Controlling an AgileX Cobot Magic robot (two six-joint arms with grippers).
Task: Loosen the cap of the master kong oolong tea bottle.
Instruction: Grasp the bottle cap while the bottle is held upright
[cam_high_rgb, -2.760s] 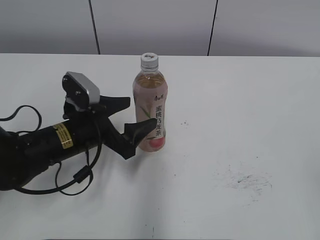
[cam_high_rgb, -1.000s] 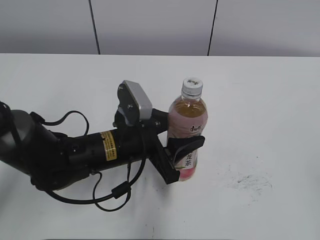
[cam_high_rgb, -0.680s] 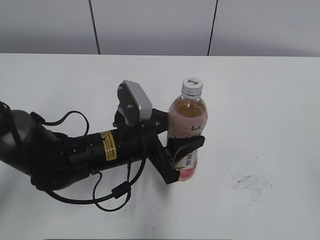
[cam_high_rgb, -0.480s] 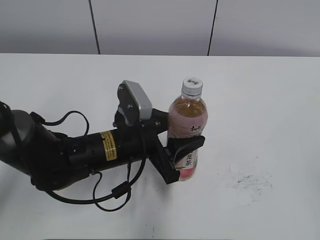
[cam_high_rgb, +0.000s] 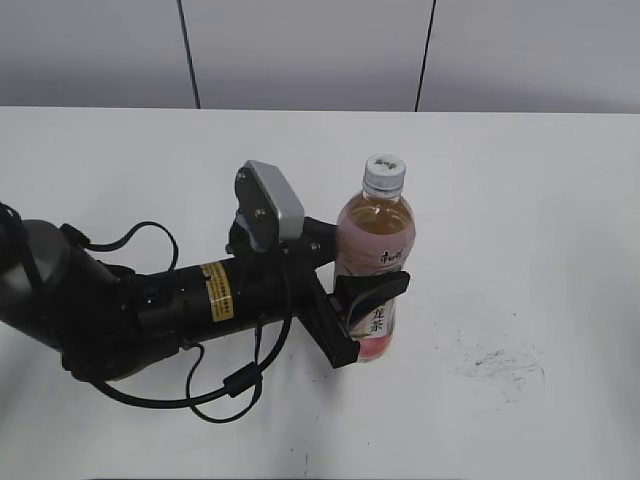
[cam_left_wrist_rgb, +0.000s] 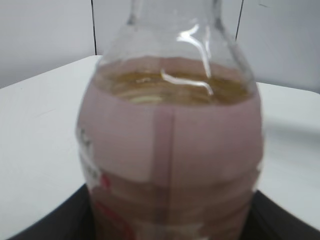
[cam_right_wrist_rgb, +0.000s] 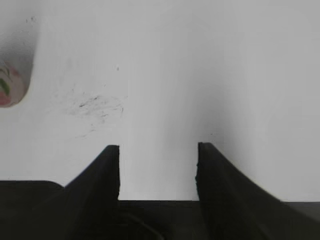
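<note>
The master kong oolong tea bottle (cam_high_rgb: 375, 235) stands upright on the white table (cam_high_rgb: 520, 220), with its pink label and amber tea showing. Its white ribbed cap (cam_high_rgb: 384, 176) is on top and nothing touches it. My left gripper (cam_high_rgb: 372, 291) is shut on the bottle's lower body, one black finger in front and one behind. In the left wrist view the bottle (cam_left_wrist_rgb: 170, 145) fills the frame and the cap is out of view. My right gripper (cam_right_wrist_rgb: 158, 150) is open and empty above bare table. The bottle's base (cam_right_wrist_rgb: 10, 85) shows at the left edge of that view.
A patch of dark scuff marks (cam_high_rgb: 495, 360) lies on the table to the right of the bottle, and it also shows in the right wrist view (cam_right_wrist_rgb: 97, 105). A grey panelled wall (cam_high_rgb: 300, 50) runs behind the table's far edge. My right arm is not in the exterior view.
Since 2.8 s ago the left gripper has closed on the bottle and carried it to the right and nearer. Over the last second nothing has visibly moved.
</note>
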